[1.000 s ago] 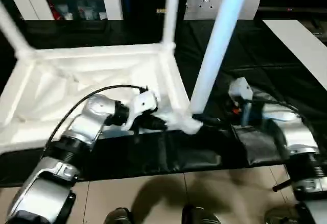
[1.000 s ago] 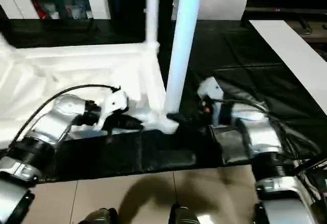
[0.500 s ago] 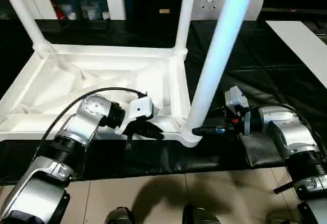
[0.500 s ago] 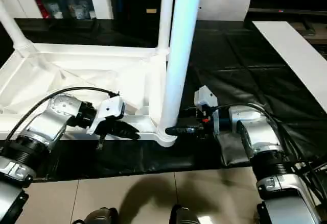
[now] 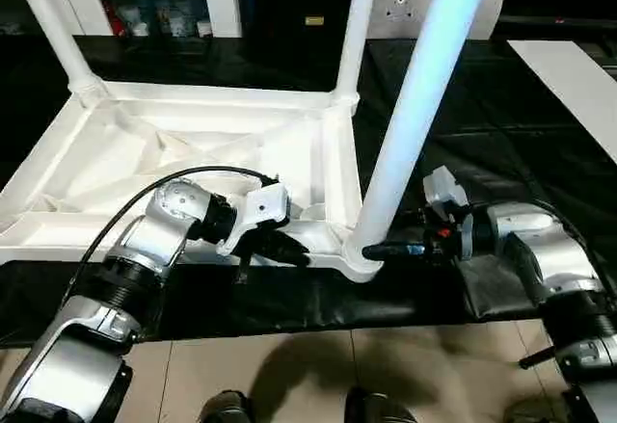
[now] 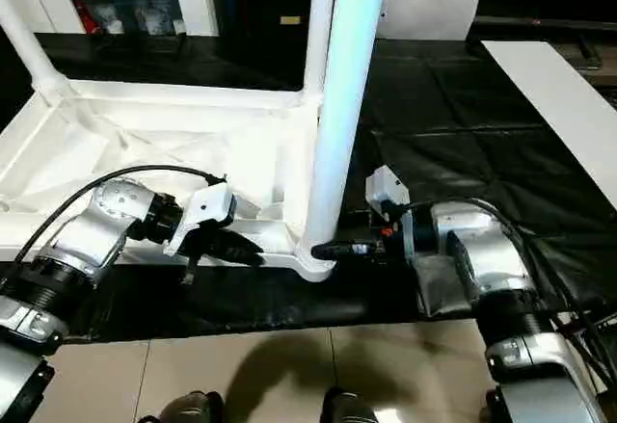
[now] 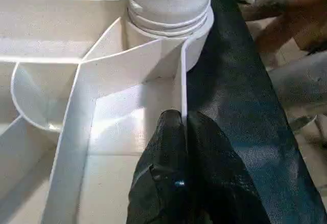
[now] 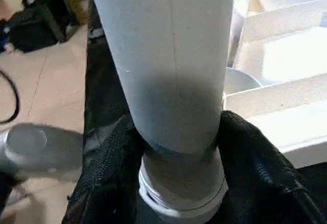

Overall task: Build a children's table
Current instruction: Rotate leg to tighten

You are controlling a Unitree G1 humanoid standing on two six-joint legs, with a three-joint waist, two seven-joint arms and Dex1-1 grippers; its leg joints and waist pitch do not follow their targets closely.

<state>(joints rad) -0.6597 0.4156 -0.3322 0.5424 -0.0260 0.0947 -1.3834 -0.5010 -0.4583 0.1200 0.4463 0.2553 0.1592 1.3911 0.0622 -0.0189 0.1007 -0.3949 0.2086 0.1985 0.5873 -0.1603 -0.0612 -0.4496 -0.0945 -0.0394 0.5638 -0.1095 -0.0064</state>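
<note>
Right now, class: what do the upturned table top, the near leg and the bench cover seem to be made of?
Table top: likely moulded plastic, white, smooth; thin ribs underneath. Near leg: same white plastic by its look, threaded base ring at the socket. Bench cover: black sheet, probably plastic or coated fabric, creased, slightly glossy.

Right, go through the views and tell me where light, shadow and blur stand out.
Head views: the near white tapered plastic leg reads bluish, and a soft dark shadow lies on the tan floor. Left wrist view: sharp, with a bright patch on the white ribbed tabletop underside. Right wrist view: the leg is shaded grey toward its base, and the floor behind is blurred.
</note>
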